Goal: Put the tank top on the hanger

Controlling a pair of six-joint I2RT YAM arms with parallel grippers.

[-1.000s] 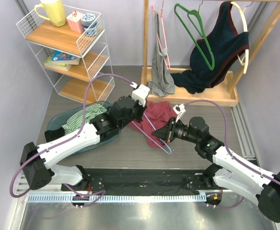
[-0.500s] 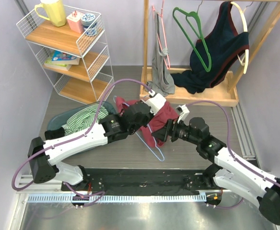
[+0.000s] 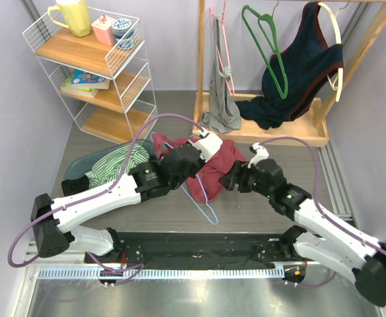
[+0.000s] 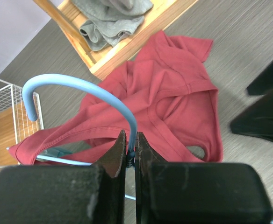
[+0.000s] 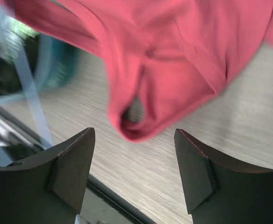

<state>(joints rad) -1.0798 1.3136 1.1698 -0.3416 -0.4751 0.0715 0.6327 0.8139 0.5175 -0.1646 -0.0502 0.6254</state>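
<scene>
Top view: tank top (image 3: pixel 219 162) mid-table between the arms, bunched over the hanger (image 3: pixel 208 212).
Left wrist: left gripper (image 4: pixel 131 140) clamped on the hanger's neck.
Right wrist: right gripper (image 5: pixel 134 140) jaws apart, empty, strap loop just beyond.
Handling: likely light, limp; pinch the strap hem.

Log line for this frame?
left end effector: shut on hanger below hook | right end effector: open, empty, near tank top | tank top: bunched, partly over hanger
</scene>
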